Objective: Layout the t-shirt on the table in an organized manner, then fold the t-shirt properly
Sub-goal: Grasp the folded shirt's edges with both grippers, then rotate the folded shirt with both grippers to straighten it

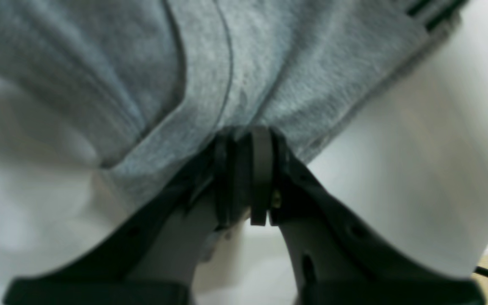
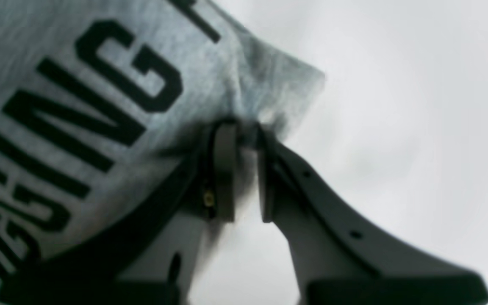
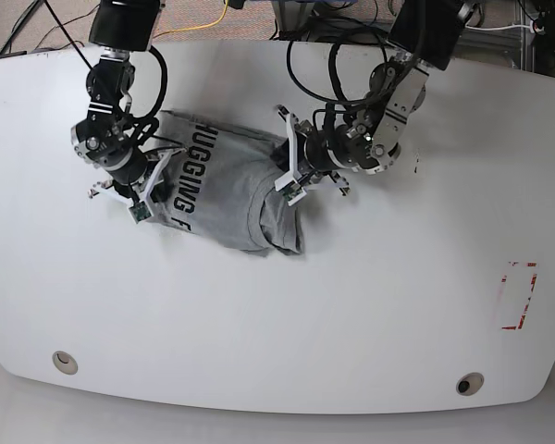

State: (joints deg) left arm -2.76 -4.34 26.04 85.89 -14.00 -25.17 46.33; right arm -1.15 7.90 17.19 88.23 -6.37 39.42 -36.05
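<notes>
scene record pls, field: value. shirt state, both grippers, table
shirt: grey t-shirt, bunched and partly folded near table centre, black lettering facing up
left gripper: shut on the shirt's edge, base view's right end of the shirt
right gripper: shut on a shirt corner beside the lettering, base view's left end
table: white, red tape outline at base view's right, two grommets along the near edge
fold: not finished, cloth still rumpled
</notes>
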